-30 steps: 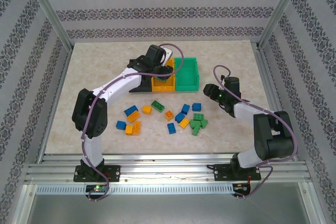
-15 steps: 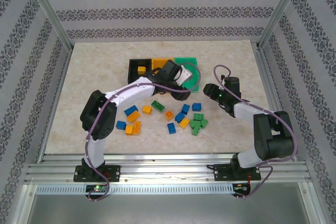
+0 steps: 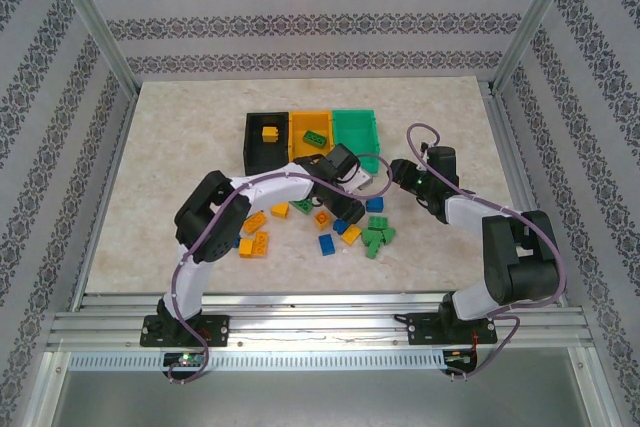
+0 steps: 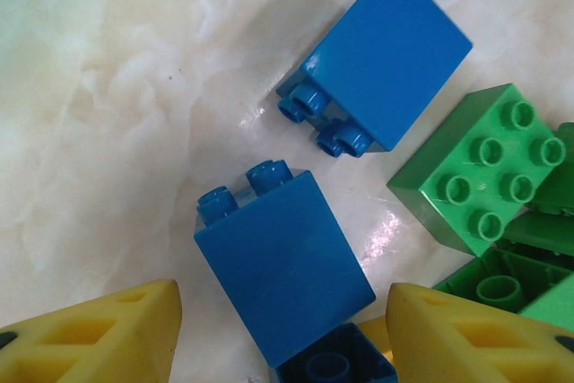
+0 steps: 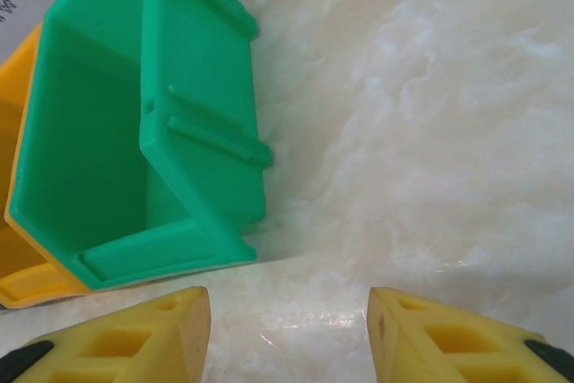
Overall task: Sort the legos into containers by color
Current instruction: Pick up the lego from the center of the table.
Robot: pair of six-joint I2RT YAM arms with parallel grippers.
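Three joined containers stand at the back: black (image 3: pixel 252 147), orange (image 3: pixel 298 127) and green (image 3: pixel 357 132). A yellow lego (image 3: pixel 269 133) lies in the black one and a green lego (image 3: pixel 314 139) in the orange one. Loose legos are scattered in front of them. My left gripper (image 3: pixel 349 213) hangs low over the pile, open. In the left wrist view its yellow fingers (image 4: pixel 108 334) straddle a blue lego (image 4: pixel 273 253) lying on its side, with gaps on both sides. My right gripper (image 5: pixel 289 320) is open and holds nothing, just right of the green container (image 5: pixel 134 132).
Near the left gripper lie a second blue brick (image 4: pixel 381 56), a green brick (image 4: pixel 484 168) and a darker blue brick (image 4: pixel 336 367). More orange and blue bricks (image 3: pixel 254 232) lie to the left. A green cluster (image 3: pixel 377 237) sits to the right.
My left arm has swung from above the containers down and toward the front, onto the pile of loose legos. The right arm has not moved.
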